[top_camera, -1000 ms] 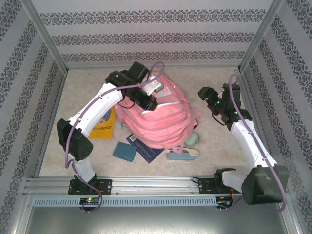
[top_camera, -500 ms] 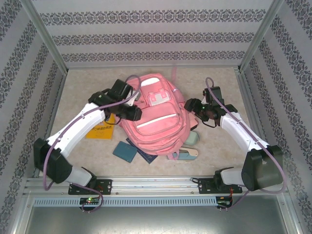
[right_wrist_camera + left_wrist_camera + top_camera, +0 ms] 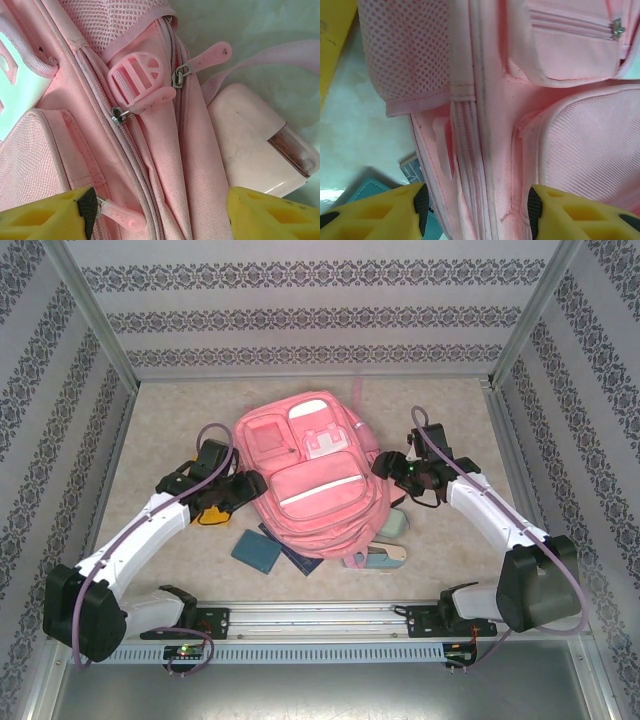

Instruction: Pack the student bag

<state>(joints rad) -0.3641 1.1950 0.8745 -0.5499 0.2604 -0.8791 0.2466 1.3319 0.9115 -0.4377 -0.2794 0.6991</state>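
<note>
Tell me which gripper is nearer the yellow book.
Left. The left gripper is right by the yellow book, against the student bag's left side. The right gripper is on the far side of the bag, at its right edge.

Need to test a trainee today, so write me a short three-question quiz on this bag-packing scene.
1. True or false: the right claw is clamped shut on a strap.
2. What colour is the book beside the left claw? A red, B yellow, C green.
3. Fill in: the student bag lies on the table with its front pockets facing ____.
Key: 1 false, its jaws stand open beside a zip pull; 2 B; 3 up.
</note>
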